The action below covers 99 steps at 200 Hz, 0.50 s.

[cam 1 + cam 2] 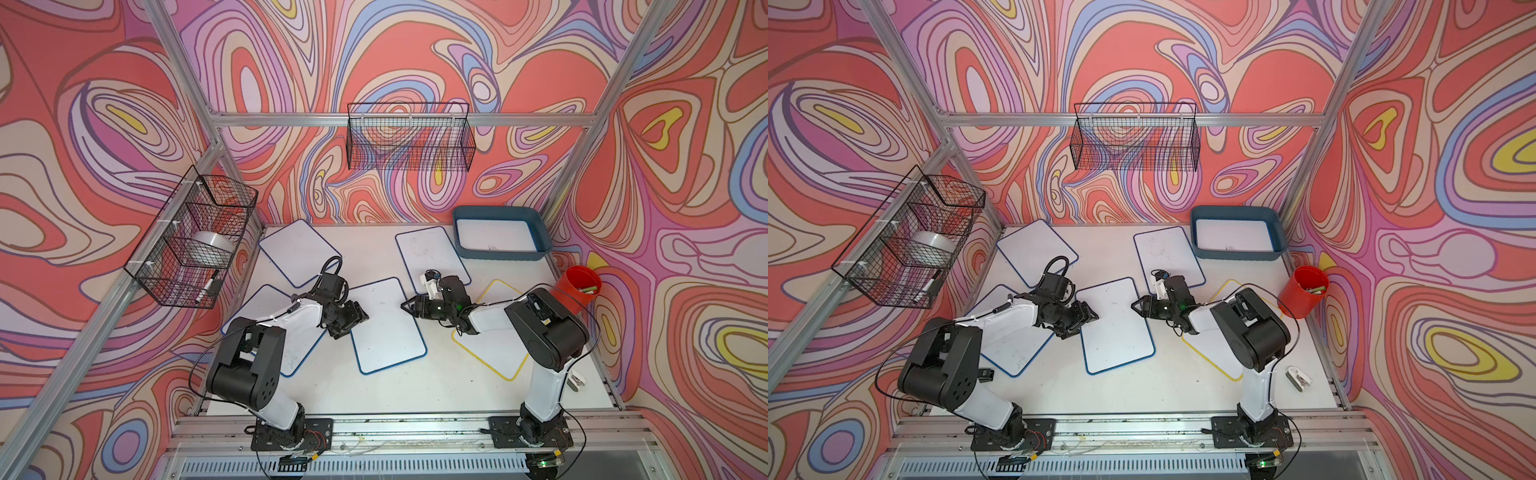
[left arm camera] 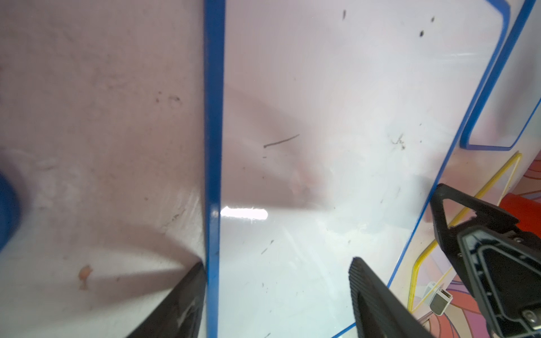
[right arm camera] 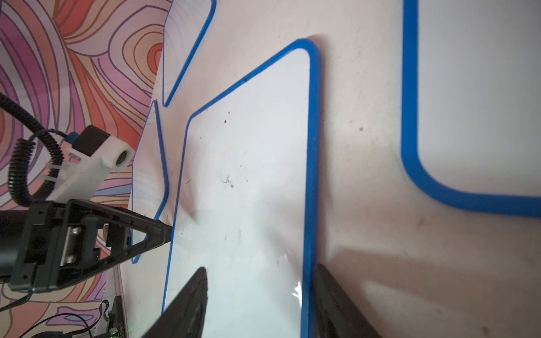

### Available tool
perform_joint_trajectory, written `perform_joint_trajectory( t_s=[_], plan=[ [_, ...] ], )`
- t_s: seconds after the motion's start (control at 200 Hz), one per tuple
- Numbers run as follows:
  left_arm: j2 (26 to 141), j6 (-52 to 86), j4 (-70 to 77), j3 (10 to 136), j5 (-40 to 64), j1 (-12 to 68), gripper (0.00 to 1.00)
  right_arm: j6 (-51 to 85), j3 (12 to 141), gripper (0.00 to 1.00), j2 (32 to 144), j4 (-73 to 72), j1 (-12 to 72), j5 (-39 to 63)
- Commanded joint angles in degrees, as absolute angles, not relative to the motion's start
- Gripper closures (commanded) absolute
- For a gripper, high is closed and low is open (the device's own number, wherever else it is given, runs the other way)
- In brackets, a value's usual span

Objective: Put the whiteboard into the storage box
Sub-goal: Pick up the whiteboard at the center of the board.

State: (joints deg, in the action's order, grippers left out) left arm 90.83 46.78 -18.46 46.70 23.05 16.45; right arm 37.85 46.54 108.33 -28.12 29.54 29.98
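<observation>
A blue-framed whiteboard [image 1: 388, 328] [image 1: 1117, 328] lies mid-table between both grippers. My left gripper [image 1: 361, 316] [image 1: 1092, 318] [image 2: 278, 262] is open astride its left long edge, one finger outside the blue frame, the other over the white face [image 2: 322, 117]. My right gripper [image 1: 405, 306] [image 1: 1136, 305] [image 3: 261, 267] is open astride the opposite long edge of the same board [image 3: 248, 175]. Nothing is clamped. The teal-blue storage box [image 1: 498, 255] [image 1: 1237, 254] stands at the back right, its bottom showing white.
Other blue-framed boards lie at the back left [image 1: 299, 257], under the left arm [image 1: 266, 303] and at the back middle [image 1: 428, 253]. A yellow-framed board [image 1: 494, 353] lies under the right arm. A red bucket [image 1: 577, 291] and wire baskets [image 1: 409, 139] [image 1: 195, 241] hang on the walls.
</observation>
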Motion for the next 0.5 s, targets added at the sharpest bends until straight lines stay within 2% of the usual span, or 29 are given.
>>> perform_joint_trajectory(
  t_s=[0.0,0.491],
  plan=[
    [94.0,47.8,-3.5,45.3,33.7,19.1,0.27,39.0,47.4,0.42,105.8,-32.8,34.0,46.9],
    [94.6,50.3,2.2,43.0,35.4,20.0,0.27,41.4,46.9,0.42,107.4,-37.8,34.0,49.7]
  ],
)
